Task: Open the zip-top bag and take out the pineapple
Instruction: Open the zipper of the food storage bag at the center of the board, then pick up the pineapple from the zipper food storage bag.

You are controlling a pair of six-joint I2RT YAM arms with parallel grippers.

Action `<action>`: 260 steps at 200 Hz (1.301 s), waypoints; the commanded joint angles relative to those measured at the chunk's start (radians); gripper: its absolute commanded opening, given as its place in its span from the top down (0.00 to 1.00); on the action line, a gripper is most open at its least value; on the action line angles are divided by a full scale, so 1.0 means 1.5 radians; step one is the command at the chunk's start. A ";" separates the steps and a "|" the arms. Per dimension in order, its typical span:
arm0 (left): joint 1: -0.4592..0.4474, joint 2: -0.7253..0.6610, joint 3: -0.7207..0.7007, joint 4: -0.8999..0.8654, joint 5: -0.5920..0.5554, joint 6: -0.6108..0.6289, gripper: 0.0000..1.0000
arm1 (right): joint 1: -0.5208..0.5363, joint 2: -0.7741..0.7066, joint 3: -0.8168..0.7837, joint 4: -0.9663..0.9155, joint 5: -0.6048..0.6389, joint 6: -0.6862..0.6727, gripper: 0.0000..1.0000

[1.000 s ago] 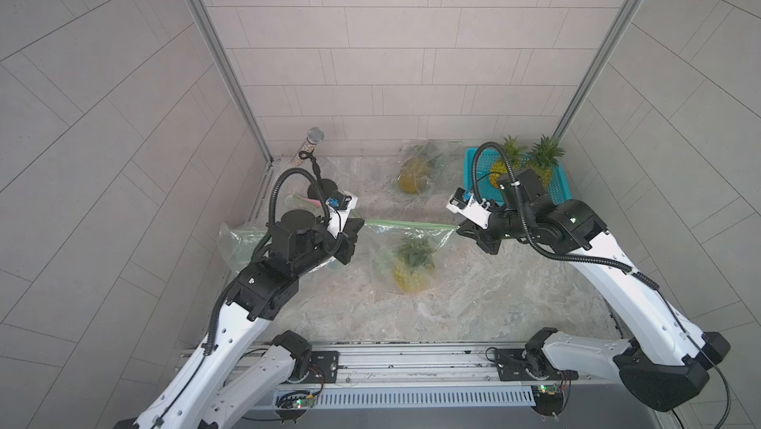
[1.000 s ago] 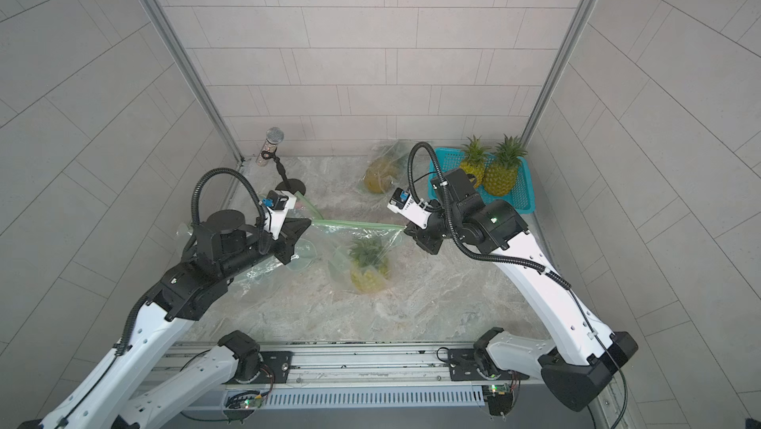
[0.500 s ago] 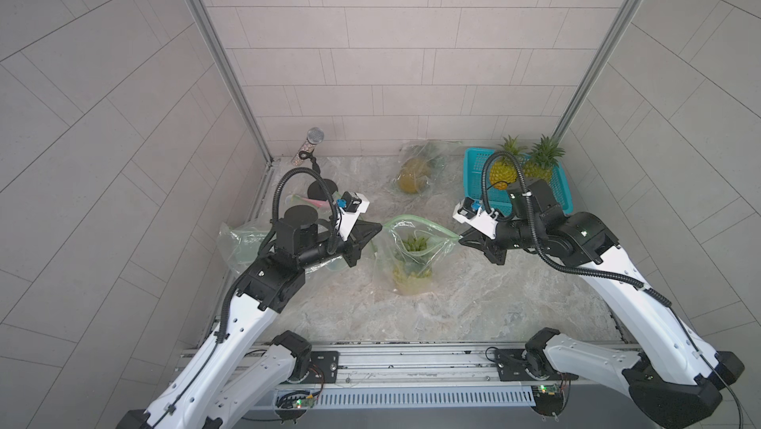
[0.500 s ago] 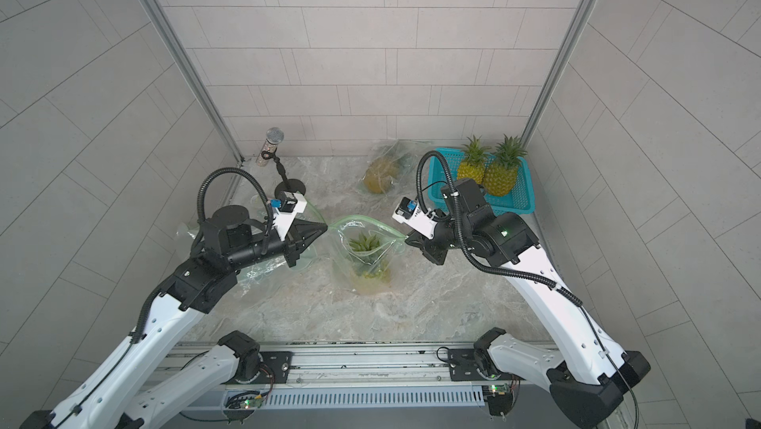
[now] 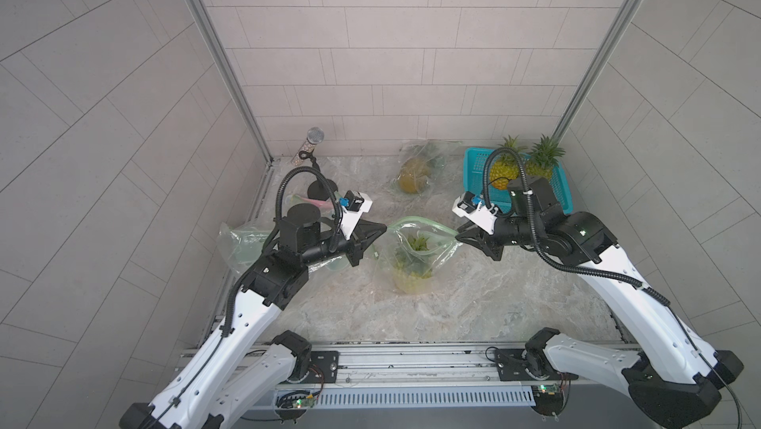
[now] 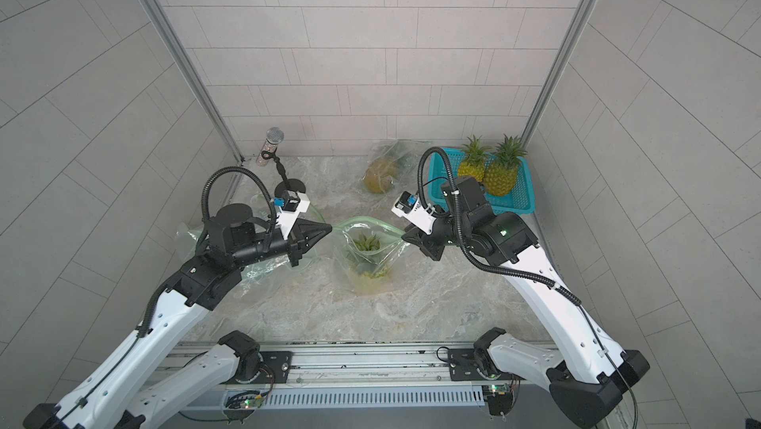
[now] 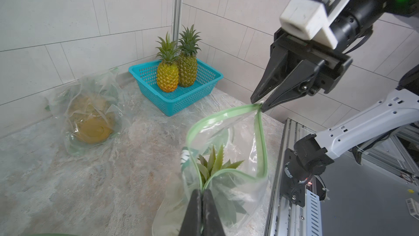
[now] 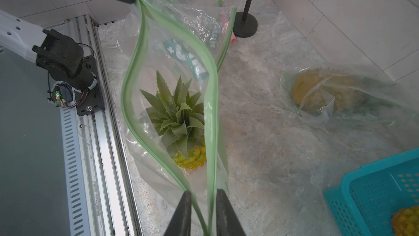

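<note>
The clear zip-top bag (image 5: 442, 252) with a green zip rim stands mid-table in both top views, its mouth gaping. The pineapple (image 5: 413, 278) sits upright inside, with its green crown (image 8: 176, 110) below the rim. My left gripper (image 7: 201, 190) is shut on the rim's left end; its tip (image 6: 329, 228) holds that corner up. My right gripper (image 8: 203, 191) is at the rim's right end with its jaws apart, the green strip (image 8: 210, 133) running loosely between them. In the left wrist view that corner of the bag (image 7: 238, 178) touches one right fingertip (image 7: 264, 108).
A teal basket (image 5: 477, 163) at the back right holds two pineapples. Another bagged pineapple (image 5: 414, 175) lies at the back centre. A microphone on a stand (image 5: 315, 136) is at the back left, crumpled empty bags (image 5: 239, 241) under my left arm, and a metal rail (image 5: 412, 361) along the front.
The rim was stretched straight between both grippers; they came closer together and the mouth spread open. The right jaws, shut on the rim before, have now parted.
</note>
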 commanded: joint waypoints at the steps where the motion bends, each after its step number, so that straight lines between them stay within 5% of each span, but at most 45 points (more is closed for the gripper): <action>1: 0.002 -0.017 -0.007 -0.013 -0.019 0.021 1.00 | 0.003 -0.011 0.039 0.023 -0.038 0.014 0.75; 44: 0.002 -0.018 -0.006 -0.014 -0.012 0.017 1.00 | 0.041 0.013 0.043 0.060 -0.091 0.039 0.76; 111: 0.002 -0.020 -0.008 -0.012 -0.011 0.011 1.00 | 0.123 0.084 0.057 0.058 -0.052 0.034 0.86; 199: 0.002 -0.018 -0.008 -0.010 -0.004 0.006 1.00 | 0.139 0.175 0.078 0.060 0.028 0.048 0.84; 230: 0.002 -0.020 -0.009 -0.011 -0.003 0.007 1.00 | 0.143 0.195 0.078 0.054 0.030 0.046 0.79; 260: 0.002 -0.021 -0.010 -0.012 -0.001 0.007 1.00 | 0.152 0.206 0.076 0.050 0.029 0.038 0.59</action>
